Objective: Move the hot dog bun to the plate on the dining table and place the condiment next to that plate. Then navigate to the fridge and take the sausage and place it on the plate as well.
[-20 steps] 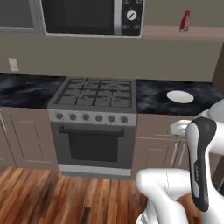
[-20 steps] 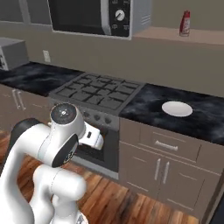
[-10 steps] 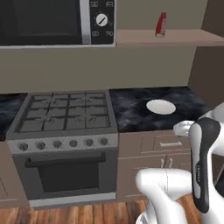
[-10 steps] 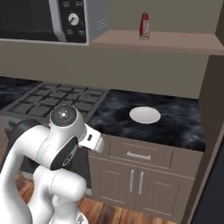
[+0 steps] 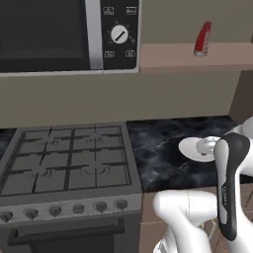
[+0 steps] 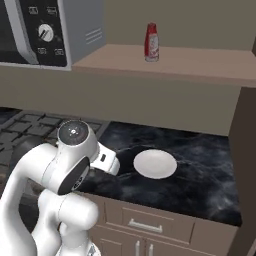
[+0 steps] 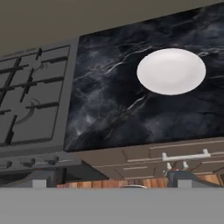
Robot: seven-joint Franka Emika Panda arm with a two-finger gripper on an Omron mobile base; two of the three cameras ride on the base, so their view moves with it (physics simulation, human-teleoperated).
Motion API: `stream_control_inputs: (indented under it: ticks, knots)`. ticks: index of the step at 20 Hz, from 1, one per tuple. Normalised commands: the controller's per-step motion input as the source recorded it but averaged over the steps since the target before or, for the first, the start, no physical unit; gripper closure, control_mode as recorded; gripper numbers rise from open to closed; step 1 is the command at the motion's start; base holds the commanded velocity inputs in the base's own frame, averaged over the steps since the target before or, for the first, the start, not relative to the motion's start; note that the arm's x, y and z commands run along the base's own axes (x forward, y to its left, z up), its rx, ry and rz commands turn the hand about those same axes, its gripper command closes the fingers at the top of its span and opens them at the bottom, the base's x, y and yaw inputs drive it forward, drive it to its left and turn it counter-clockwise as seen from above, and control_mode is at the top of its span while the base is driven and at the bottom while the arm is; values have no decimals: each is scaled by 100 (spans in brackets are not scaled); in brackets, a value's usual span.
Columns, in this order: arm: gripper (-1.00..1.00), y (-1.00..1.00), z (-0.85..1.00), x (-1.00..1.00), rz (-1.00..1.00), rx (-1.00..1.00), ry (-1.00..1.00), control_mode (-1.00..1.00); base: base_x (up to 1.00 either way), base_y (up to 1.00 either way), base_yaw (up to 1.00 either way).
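Above the black marbled worktop [image 5: 163, 143], in the left base view, the condiment [image 5: 202, 38] stands upright on a wooden shelf [image 5: 173, 53] just right of the microwave [image 5: 64, 32], high over a small plain white plate [image 5: 195, 147] that the robot's forearm partly covers; a gas stove [image 5: 64, 165] sits to the left. From the right base view, the red bottle [image 6: 151, 42] sits near the shelf's [image 6: 200, 62] front, up and well to the right of the folded arm's elbow, with the white plate [image 6: 154, 163] well below it on the worktop [image 6: 200, 170]. Seen from the hand view, the camera looks down at the stove [image 7: 30, 100], the worktop [image 7: 109, 100] and the white plate [image 7: 171, 71], with the two finger tips [image 7: 38, 180] set far apart at the bottom edge, so the gripper [image 7: 111, 181] appears fully spread and empty, though little of the tips is visible. Any reach for the bottle would seem to call for lifting the hand well up toward the shelf, since the bottle's long axis is vertical and it lies above where the jaws now point.
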Motion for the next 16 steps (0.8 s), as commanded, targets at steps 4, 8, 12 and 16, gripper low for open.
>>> stream_control_inputs:
  ticks: [4, 8, 12, 16]
  knots:
    - [-100, 0, 0, 0, 0, 0, 0, 100, 69, 0, 0]
    - [-100, 0, 0, 0, 0, 0, 0, 100, 21, 0, -1]
    - [-100, 0, 1, 7, 0, 0, 1, -100, 4, 0, 0]
    - [-100, -5, 49, 22, -13, 0, -10, -100, 0, 0, 0]
